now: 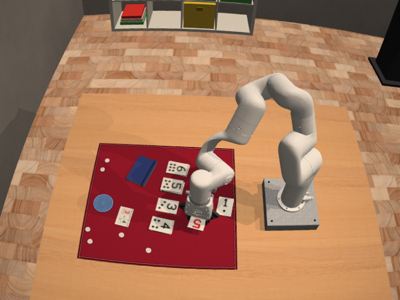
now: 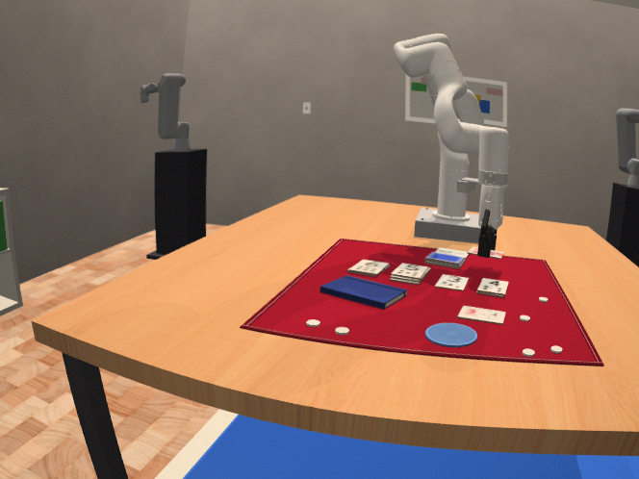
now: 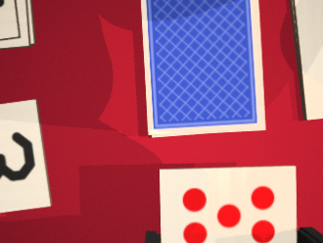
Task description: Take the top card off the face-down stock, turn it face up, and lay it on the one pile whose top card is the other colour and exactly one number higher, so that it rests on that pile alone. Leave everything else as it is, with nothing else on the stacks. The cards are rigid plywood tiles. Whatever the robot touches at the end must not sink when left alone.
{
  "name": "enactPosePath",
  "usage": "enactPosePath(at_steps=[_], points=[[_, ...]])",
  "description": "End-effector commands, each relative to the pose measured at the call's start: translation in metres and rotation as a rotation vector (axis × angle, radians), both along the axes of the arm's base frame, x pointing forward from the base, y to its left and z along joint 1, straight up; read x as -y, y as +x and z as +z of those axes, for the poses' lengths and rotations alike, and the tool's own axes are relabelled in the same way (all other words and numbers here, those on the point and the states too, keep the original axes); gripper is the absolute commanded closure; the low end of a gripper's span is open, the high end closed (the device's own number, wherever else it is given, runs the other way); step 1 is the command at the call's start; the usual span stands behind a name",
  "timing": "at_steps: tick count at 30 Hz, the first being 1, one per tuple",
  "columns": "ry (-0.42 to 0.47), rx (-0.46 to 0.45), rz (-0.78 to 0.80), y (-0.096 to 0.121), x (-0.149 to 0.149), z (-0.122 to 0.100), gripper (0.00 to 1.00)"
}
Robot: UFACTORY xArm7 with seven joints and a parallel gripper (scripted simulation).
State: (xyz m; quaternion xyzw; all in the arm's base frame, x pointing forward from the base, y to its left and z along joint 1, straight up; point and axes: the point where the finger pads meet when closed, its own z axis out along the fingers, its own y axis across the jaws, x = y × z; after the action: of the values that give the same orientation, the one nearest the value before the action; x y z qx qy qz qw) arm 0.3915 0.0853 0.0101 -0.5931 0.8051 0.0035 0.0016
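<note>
My gripper is shut on the face-up red 5 card, a finger at each side edge. The card is level, just above the mat. The face-down stock shows a blue back beside it; the arm hides it in the top view. Face-up black piles stand in a row: the 6, the 5, the 3 and the 4.
A black 1 card lies on the stock's base side. A blue book, a small 3-4 card, a blue disc and several white counters lie on the red mat.
</note>
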Motion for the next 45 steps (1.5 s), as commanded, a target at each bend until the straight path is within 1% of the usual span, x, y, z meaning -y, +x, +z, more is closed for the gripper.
enactPosePath(at_steps=[1,11,13,28,30,38,45], points=[[0.0,0.003,-0.06,0.005,0.011,0.001,0.26],[0.0,0.001,-0.303,0.019,0.058,0.002,0.26],[0.0,0.001,-0.303,0.019,0.058,0.002,0.26],[0.0,-0.003,-0.777,0.048,0.148,0.004,0.26],[0.0,-0.003,-0.777,0.048,0.148,0.004,0.26],[0.0,-0.004,-1.007,0.061,0.191,0.005,0.26],[0.0,-0.006,-1.171,0.071,0.222,0.005,0.26]])
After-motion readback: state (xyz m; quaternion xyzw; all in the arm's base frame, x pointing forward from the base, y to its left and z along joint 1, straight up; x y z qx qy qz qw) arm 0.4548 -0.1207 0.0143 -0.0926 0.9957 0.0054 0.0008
